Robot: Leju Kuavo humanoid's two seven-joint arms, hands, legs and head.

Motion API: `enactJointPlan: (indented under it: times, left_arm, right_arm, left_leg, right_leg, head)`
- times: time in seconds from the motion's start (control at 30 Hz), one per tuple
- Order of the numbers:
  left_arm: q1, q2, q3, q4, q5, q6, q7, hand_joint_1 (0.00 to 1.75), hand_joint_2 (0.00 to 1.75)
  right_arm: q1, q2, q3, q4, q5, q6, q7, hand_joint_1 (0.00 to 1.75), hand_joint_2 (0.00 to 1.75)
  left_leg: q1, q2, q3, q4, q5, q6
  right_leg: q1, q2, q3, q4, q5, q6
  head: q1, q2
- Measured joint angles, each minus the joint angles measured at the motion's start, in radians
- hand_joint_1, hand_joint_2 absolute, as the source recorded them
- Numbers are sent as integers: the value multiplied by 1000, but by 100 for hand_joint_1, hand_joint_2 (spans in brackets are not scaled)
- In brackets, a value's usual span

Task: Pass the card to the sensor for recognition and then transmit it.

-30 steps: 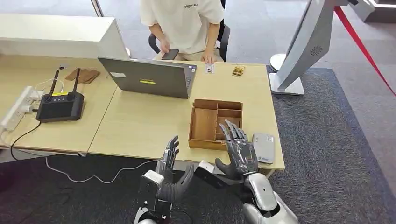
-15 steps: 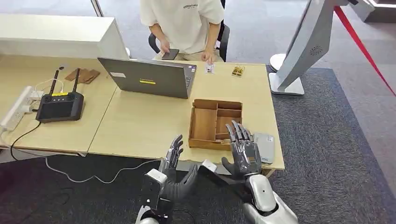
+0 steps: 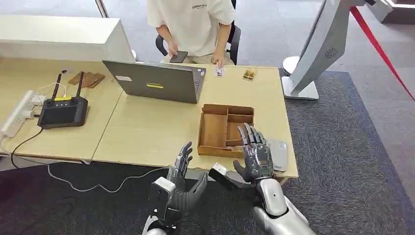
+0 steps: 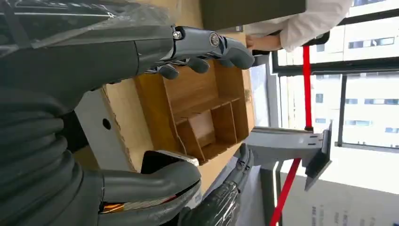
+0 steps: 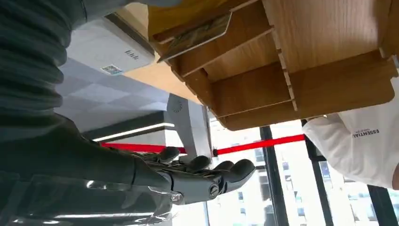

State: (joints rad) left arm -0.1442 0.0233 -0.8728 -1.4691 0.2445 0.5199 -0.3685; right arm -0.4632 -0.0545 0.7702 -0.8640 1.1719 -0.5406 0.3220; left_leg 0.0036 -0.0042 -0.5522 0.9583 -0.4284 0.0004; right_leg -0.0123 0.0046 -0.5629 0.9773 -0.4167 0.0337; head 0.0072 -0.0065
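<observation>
Head view: the right hand [image 3: 254, 157], fingers spread and holding nothing, has crept forward over the near edge of the wooden tray [image 3: 214, 131], partly covering the grey sensor [image 3: 279, 154] beside it; the left hand [image 3: 181, 169] hovers open near the tray's other corner. Right wrist view: a card [image 5: 195, 36] leans in a tray compartment, so the reach for it looks under way.

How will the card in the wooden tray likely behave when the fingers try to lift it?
The card looks thin and flat, so probably stiff and light. It leans on a divider of the tray, so its raised edge may help; its smooth face could slip.
</observation>
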Motion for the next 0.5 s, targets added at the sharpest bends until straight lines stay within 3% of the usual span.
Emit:
enactJointPlan:
  times: [0.5]
  left_arm:
    - [-21, -17, -3, 26, 18, -26, -8, 0, 175]
  right_arm:
    - [-93, 44, 0, 154, -6, -6, -17, 0, 175]
  left_leg:
    - [0, 0, 0, 0, 0, 0]
  right_leg:
    - [0, 0, 0, 0, 0, 0]
  head:
    - [0, 0]
